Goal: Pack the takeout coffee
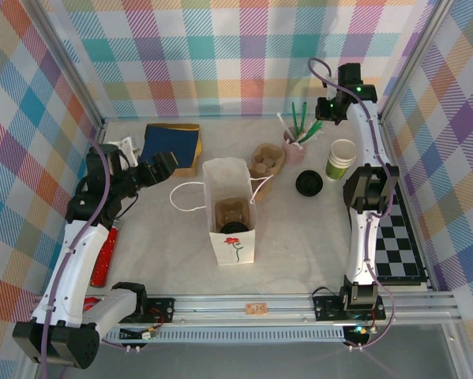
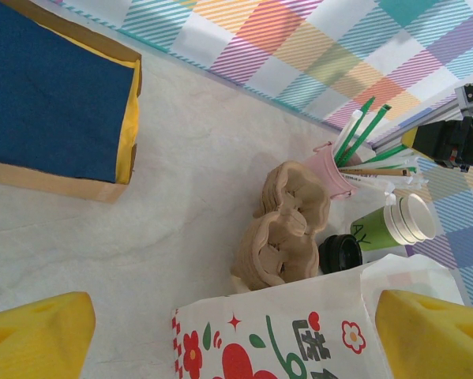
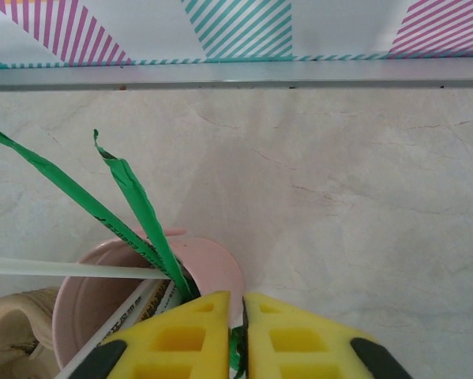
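While the takeout coffee [image 1: 309, 183] stands on the bench [image 1: 299, 253], right of the paper bag [image 1: 234, 245], my right pincer [image 3: 238, 304] clamps a green stick [image 3: 137, 201] in the pink pot [image 3: 214, 270]. I judge a straight lift safest. My left pincer [image 2: 236, 328] hangs apart.

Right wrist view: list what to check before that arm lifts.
1. Right gripper shut on one green stick: ok.
2. Stick clear of the pink pot: not ok, it lies in the pot.
3. Neighbouring sticks free of the grip: cannot tell.
4. Paper bag upright, mouth open: ok.
5. Takeout coffee upright: ok.
6. Left gripper open: ok.
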